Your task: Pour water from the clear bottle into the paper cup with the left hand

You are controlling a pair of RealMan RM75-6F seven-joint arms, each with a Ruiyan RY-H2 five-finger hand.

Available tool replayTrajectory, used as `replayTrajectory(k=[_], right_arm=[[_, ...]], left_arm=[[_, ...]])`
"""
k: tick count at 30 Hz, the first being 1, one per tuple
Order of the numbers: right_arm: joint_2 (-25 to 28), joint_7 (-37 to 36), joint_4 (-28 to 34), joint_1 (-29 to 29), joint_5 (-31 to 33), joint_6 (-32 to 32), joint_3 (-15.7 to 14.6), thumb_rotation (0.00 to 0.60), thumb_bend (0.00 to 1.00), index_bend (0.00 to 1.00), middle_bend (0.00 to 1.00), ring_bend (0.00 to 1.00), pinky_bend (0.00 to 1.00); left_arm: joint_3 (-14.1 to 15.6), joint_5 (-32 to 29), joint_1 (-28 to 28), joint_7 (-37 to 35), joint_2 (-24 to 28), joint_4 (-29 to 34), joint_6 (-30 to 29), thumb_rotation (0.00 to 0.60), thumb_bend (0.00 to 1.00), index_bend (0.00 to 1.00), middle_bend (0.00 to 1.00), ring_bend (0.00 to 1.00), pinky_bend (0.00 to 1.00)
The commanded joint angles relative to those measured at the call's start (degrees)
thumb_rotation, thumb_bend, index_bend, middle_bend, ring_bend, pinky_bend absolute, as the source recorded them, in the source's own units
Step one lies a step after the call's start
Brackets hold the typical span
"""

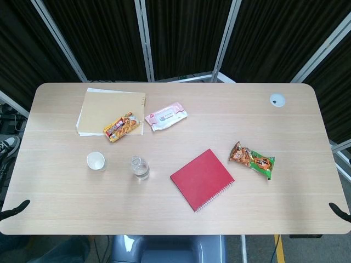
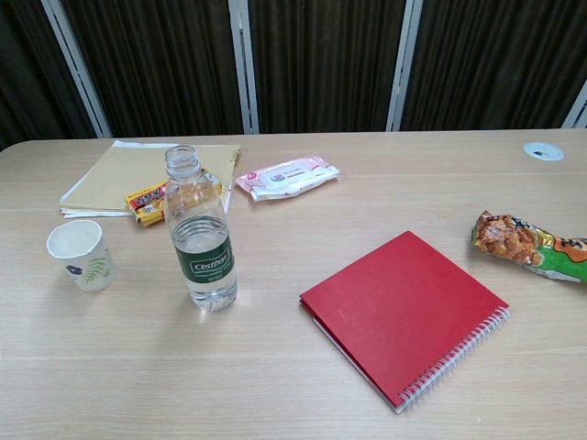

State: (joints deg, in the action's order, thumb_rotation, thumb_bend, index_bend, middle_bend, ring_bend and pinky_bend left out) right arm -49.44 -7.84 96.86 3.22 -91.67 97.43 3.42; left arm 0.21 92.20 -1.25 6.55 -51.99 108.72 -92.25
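The clear bottle [image 1: 140, 167] [image 2: 200, 238] stands upright and uncapped on the table, left of centre, about half full, with a green label. The white paper cup [image 1: 96, 161] [image 2: 81, 255] stands upright just to its left, a small gap between them. Only a dark tip of my left hand [image 1: 13, 210] shows at the table's front left edge, well away from the cup and bottle. A dark tip of my right hand [image 1: 340, 211] shows at the front right edge. Neither hand appears in the chest view, and their fingers are hidden.
A red spiral notebook [image 1: 202, 179] [image 2: 404, 312] lies right of the bottle. Behind the cup and bottle lie a tan folder [image 1: 109, 111], an orange snack pack [image 1: 120, 126] and a pink wipes pack [image 1: 165, 116]. A green-orange snack bag [image 1: 252, 160] lies at the right.
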Motion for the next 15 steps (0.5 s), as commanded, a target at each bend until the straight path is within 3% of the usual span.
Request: replayTrajectory(k=[1, 9, 15], right_arm=[[0.01, 0.20, 0.06, -0.04, -0.31, -0.07, -0.10, 0.600, 0.00, 0.00, 0.00, 0.00, 0.00], [0.41, -0.43, 0.60, -0.33, -0.64, -0.56, -0.15, 0.600, 0.00, 0.00, 0.00, 0.00, 0.00], [0.58, -0.23, 1.11, -0.87, -0.26, -1.40, 0.13, 0.600, 0.00, 0.00, 0.00, 0.00, 0.00]], left_arm=[[0.03, 0.04, 0.00, -0.42, 0.09, -0.26, 0.07, 0.600, 0.00, 0.00, 0.00, 0.00, 0.00], [-0.66, 1.52, 1.81, -2.18, -1.32, -2.46, 1.45, 0.600, 0.00, 0.00, 0.00, 0.00, 0.00], [-3.08, 3.52, 8.31, -12.79, -5.62, -6.27, 6.86, 0.600, 0.00, 0.00, 0.00, 0.00, 0.00]])
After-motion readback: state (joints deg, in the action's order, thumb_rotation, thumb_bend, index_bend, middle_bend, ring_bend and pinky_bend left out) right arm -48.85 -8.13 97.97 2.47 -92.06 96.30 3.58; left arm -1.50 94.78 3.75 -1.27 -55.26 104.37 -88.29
